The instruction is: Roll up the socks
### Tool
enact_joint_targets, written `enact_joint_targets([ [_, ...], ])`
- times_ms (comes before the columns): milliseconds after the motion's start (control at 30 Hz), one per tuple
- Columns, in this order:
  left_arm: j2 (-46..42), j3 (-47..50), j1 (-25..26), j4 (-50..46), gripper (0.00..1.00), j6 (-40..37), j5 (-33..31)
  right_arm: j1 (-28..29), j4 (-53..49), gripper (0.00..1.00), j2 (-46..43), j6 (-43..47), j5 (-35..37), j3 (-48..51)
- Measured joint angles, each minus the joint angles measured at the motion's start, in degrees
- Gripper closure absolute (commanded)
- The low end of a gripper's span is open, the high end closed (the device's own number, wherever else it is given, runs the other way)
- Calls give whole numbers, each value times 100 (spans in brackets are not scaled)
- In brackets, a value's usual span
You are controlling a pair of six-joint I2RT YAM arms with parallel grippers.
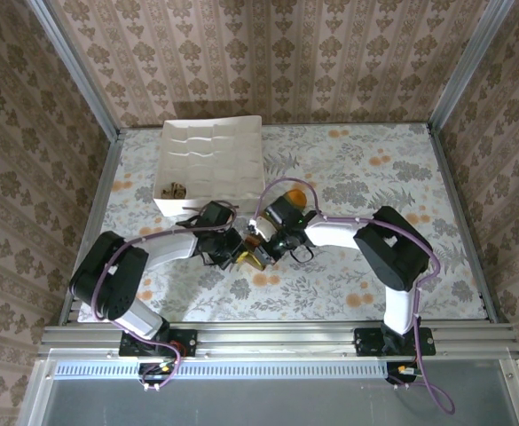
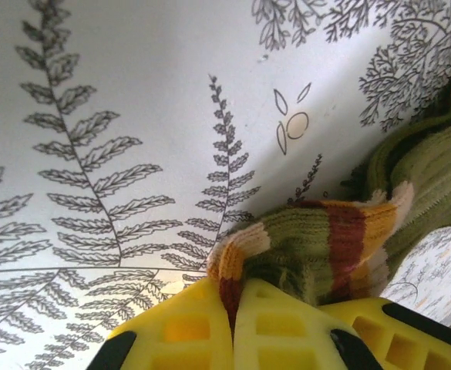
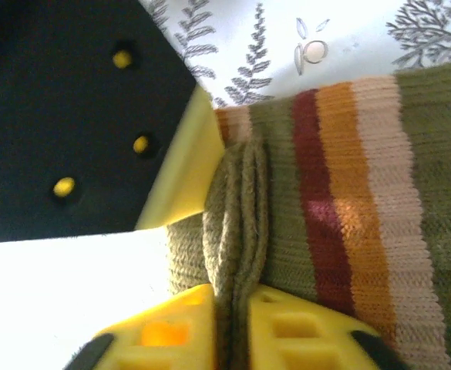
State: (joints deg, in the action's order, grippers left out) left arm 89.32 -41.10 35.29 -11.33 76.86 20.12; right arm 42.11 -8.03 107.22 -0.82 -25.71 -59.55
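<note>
Left end effector (image 2: 231,299) and right end effector (image 3: 231,301) both pinch the olive sock (image 2: 310,243).

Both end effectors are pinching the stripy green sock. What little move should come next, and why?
Probably the right end effector should let go and regrip farther along. The left end effector pinches the striped cuff of the green sock, so it can hold the fold while the rest gets rolled.

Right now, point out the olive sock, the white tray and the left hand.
olive sock (image 2: 341,239): left wrist view, on its striped cuff.
white tray (image 1: 210,155): top external view, on its bare gridded floor.
left hand (image 2: 234,297): left wrist view, between the fingertips pinching the cuff.
</note>
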Motion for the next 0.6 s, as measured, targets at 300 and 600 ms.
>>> enact_joint_targets([
  [300,-293,39,0,-863,100,98,92,1250,1263,52,-1969,1419,1469,2031],
  [600,-780,382,-2,-1567,100,122,315,2806,1858,52,-1825,2774,3484,2124],
])
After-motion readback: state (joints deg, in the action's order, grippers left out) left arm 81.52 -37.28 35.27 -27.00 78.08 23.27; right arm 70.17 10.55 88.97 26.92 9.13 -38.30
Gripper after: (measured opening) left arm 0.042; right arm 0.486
